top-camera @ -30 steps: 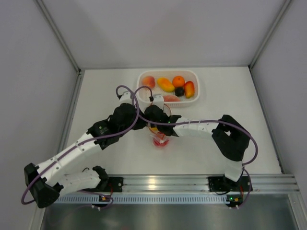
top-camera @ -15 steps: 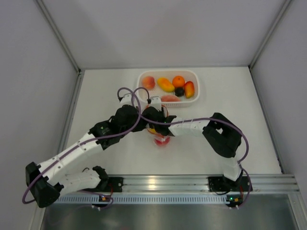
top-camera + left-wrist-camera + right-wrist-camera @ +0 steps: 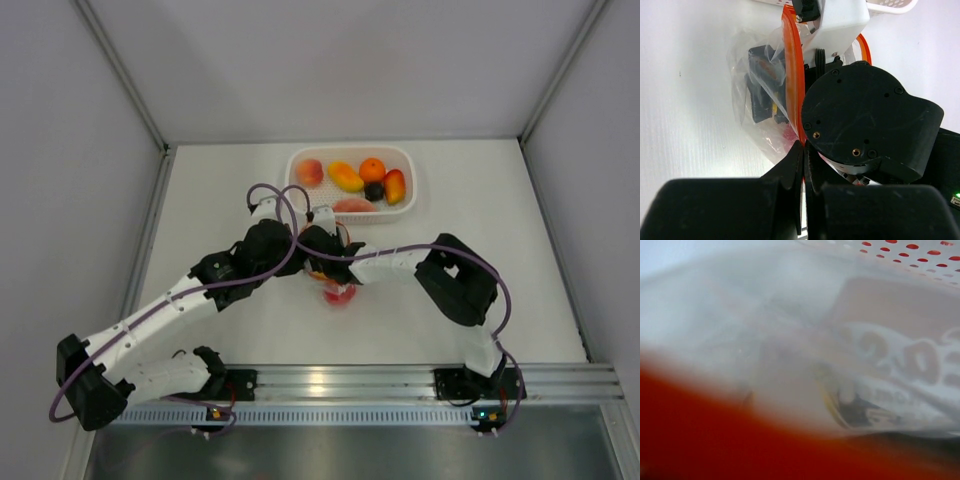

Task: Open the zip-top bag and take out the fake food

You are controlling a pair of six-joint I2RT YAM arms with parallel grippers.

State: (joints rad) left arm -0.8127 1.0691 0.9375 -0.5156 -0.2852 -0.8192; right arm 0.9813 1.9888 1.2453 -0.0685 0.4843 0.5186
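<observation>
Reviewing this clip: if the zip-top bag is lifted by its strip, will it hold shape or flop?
Probably floppy: the zip-top bag is thin, crinkled clear film hanging slack off its orange zip strip. The strip seems stiffer, holding a smooth curve, so the left tool pinching it likely slips less.

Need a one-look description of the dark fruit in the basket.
Find the white perforated basket at the far side of the table. Inside, the dark fruit lies beside the round orange fruit. It is the only blackish piece; all others are bright.
</observation>
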